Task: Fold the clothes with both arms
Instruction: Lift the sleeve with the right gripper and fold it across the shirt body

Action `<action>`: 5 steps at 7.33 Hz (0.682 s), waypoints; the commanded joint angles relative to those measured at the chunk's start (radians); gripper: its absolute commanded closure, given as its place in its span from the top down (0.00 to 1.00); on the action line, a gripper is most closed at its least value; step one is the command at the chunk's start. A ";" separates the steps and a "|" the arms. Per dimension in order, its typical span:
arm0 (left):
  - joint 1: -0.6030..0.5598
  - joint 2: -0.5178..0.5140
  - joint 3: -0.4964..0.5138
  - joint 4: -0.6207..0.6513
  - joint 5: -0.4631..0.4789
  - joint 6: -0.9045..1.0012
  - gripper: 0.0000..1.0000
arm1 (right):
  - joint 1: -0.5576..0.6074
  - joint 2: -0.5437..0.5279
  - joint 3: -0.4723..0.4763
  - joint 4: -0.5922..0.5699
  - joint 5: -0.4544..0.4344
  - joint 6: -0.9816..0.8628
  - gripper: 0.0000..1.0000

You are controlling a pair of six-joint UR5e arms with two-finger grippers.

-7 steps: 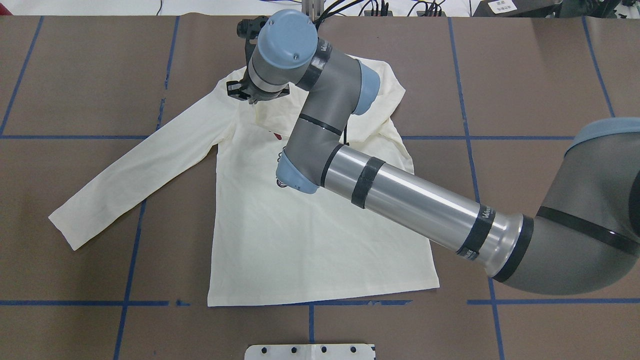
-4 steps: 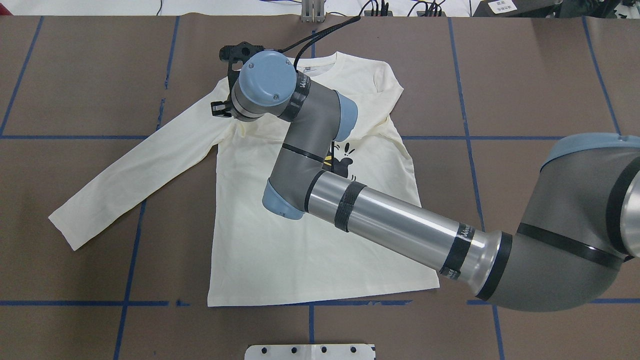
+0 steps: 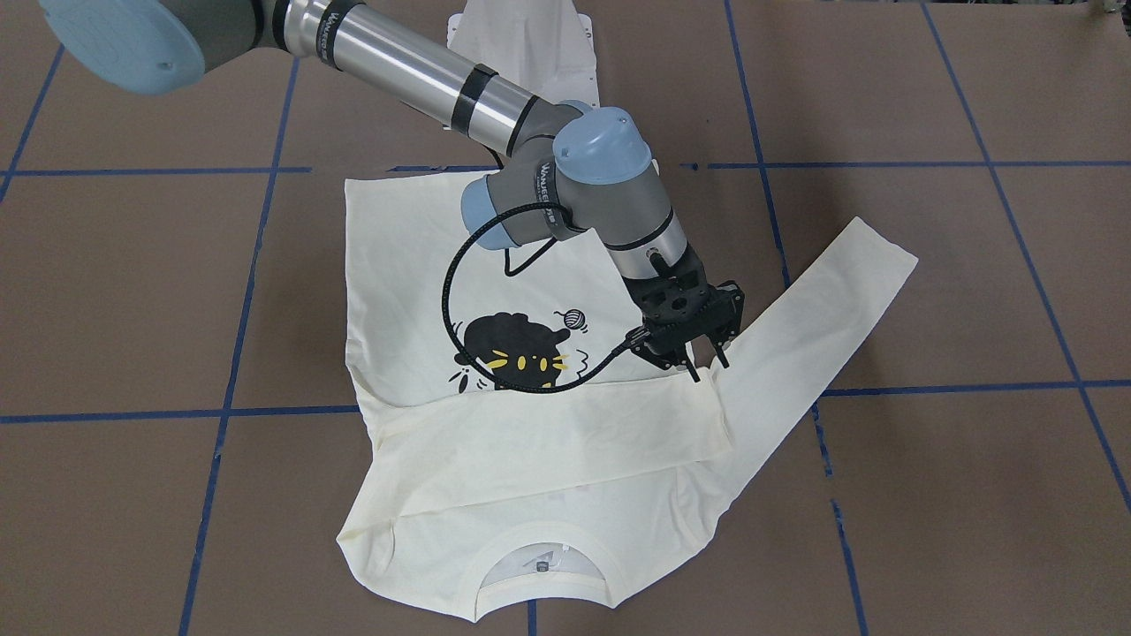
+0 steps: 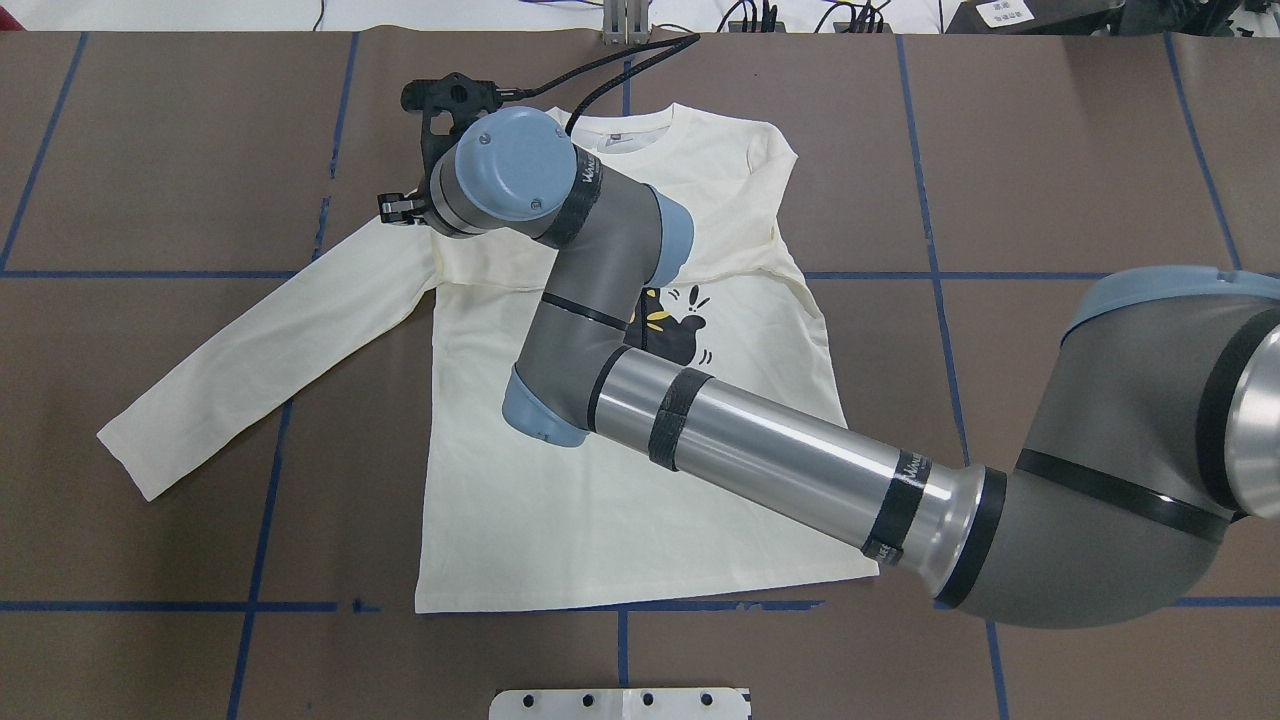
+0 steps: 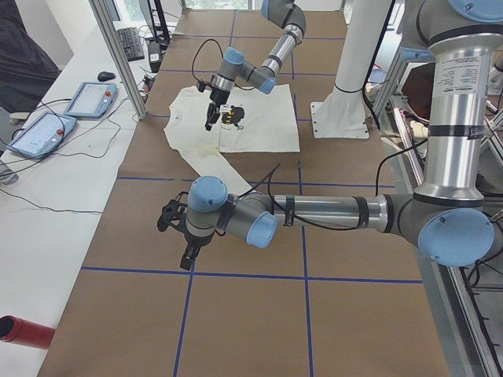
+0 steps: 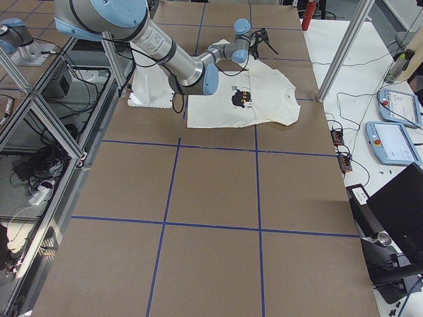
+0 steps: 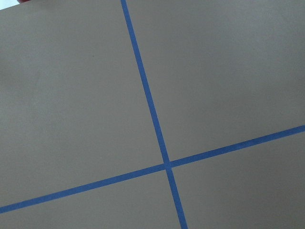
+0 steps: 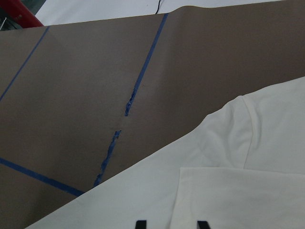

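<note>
One cream long-sleeved T-shirt (image 4: 600,520) lies flat on the brown table (image 4: 1050,150), print side up, inside a grid of blue tape lines (image 4: 930,200). Its single black cat print (image 3: 517,349), with yellow details, shows on the chest. The neckband (image 3: 542,586) points away from the robot and the hem lies nearest to it.

Of the two sleeves, one (image 3: 548,428) is folded across the chest as a flat band just above the print. Its cuff ends near the opposite shoulder. The other sleeve (image 3: 822,300) stretches out straight and diagonally over the table on the robot's left.

Two arms are in view. The right arm (image 4: 760,450) reaches across the shirt's body, with one black cable (image 3: 451,291) looping from its wrist over the print. The right gripper (image 3: 707,367) points down at the shoulder where the outstretched sleeve starts, beside the folded cuff. Its two fingertips (image 8: 141,223) stand apart at the bottom edge of the wrist view, with only flat cloth below them and nothing held.

The left arm (image 5: 330,212) is well apart from the shirt, and the left gripper (image 5: 187,258) hangs over bare table. Its wrist camera sees only one tape crossing (image 7: 167,164). I cannot tell how far its jaws are parted.

Two tablet-like devices (image 5: 90,98) lie on the white side bench.
</note>
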 commanded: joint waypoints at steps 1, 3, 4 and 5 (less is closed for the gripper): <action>0.000 -0.001 -0.006 0.000 0.002 -0.039 1.00 | -0.002 0.006 -0.003 -0.005 -0.004 0.095 1.00; 0.071 -0.009 -0.026 -0.029 0.005 -0.258 1.00 | 0.012 -0.004 0.084 -0.217 0.051 0.150 1.00; 0.139 -0.004 -0.042 -0.084 0.009 -0.438 1.00 | 0.057 -0.067 0.247 -0.457 0.151 0.149 1.00; 0.194 0.012 -0.073 -0.128 0.030 -0.583 1.00 | 0.114 -0.164 0.414 -0.649 0.233 0.128 1.00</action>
